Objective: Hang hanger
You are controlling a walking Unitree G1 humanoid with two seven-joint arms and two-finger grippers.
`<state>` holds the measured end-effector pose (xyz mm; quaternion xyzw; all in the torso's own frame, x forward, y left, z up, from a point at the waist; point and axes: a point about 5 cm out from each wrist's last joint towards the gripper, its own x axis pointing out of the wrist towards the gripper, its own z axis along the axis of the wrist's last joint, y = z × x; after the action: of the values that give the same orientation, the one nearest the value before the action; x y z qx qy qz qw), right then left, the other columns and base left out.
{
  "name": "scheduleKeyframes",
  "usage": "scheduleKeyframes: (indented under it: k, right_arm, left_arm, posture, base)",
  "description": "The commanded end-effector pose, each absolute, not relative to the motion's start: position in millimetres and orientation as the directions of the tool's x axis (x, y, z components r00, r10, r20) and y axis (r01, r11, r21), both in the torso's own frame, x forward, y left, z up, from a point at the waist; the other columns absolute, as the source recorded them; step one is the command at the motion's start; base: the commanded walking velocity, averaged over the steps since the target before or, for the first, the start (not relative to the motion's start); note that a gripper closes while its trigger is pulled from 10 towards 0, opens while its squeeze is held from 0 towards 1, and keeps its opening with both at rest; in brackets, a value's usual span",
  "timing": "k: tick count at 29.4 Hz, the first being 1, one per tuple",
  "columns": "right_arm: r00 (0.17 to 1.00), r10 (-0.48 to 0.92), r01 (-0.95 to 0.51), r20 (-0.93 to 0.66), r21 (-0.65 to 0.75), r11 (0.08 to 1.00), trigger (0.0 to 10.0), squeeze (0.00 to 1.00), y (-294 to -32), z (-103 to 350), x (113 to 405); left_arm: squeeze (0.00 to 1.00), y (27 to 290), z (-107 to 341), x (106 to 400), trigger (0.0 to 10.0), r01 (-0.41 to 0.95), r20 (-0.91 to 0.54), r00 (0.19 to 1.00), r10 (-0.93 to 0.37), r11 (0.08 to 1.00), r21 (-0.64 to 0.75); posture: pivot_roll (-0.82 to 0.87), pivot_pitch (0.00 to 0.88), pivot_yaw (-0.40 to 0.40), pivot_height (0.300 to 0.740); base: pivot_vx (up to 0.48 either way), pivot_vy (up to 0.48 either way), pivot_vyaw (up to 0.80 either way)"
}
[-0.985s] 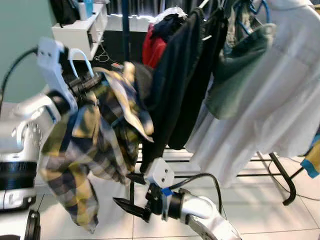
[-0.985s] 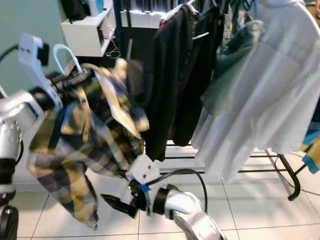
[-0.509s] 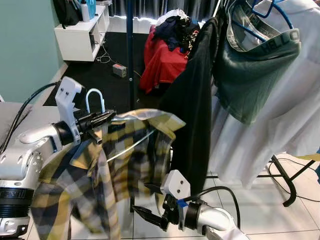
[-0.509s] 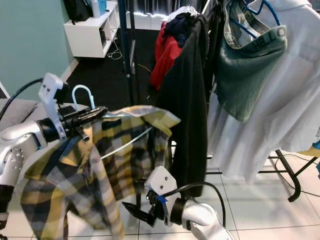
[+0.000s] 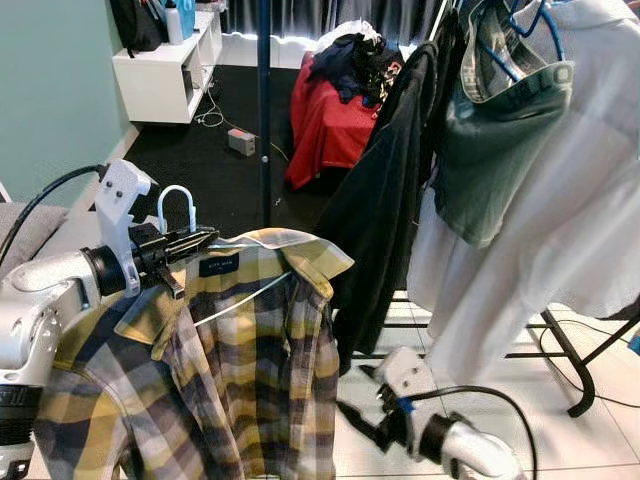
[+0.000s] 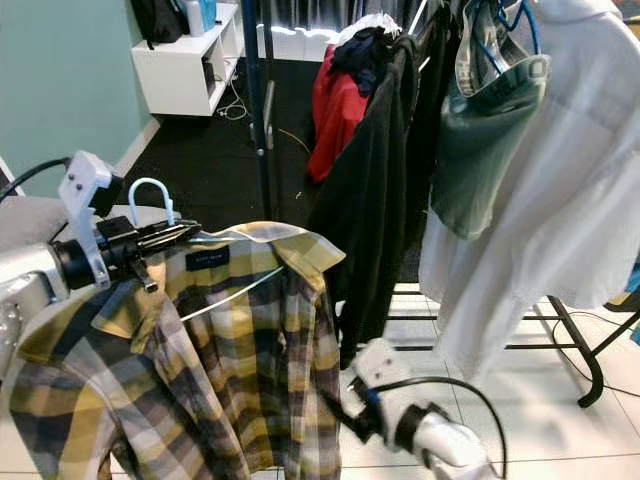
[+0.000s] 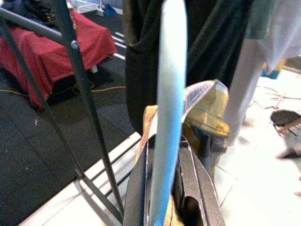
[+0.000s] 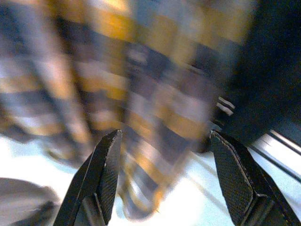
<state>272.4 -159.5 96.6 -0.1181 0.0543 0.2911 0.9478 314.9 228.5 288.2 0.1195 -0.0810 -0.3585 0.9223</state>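
Head views, left gripper (image 5: 190, 243): at left, fingers pinching the hanger (image 5: 178, 200) just under its pale blue hook.
Head views, shirt (image 5: 250, 380): yellow plaid, draped on the hanger, hanging near and left.
Head views, rack (image 5: 263, 100): dark pole further back; black garment (image 5: 385, 220) and white shirt (image 5: 560, 200) hang at right.
Head views, right gripper (image 6: 345, 410): low, near the plaid hem.
Left wrist view: fingers (image 7: 136, 188) pressed on the blue hook (image 7: 169, 94).
Right wrist view: fingers (image 8: 101, 174) spread wide, holding nothing, blurred plaid beyond.
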Motion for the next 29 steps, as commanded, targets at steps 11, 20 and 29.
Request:
scheduleKeyframes:
  k: [11,20,29]
  right_arm:
    - [0.652,0.656,-0.727,0.379,0.069,0.683,10.0,1.0,-138.8,167.5,260.6]
    - [0.607,0.726,-0.751,0.324,-0.066,0.657,10.0,0.0,-130.5,166.4,277.6]
    - [0.659,0.666,-0.722,0.351,0.048,0.69,10.0,0.0,-147.7,159.4,290.5]
  left_arm:
    - [0.0,229.9,306.3,299.7,10.0,0.67,0.127,0.675,-0.727,0.676,0.308]
    - [0.0,217.2,310.9,303.4,10.0,0.71,0.155,0.624,-0.766,0.639,0.297]
    - [0.0,213.9,323.7,296.7,10.0,0.778,0.206,0.54,-0.816,0.577,0.247]
  posture:
    - [0.03,0.173,-0.045,0.74]
    - [0.03,0.166,-0.035,0.74]
    - [0.05,0.172,-0.029,0.74]
  base:
    - [0.0,0.0,0.0]
    - [0.0,0.0,0.0]
    - [0.0,0.0,0.0]
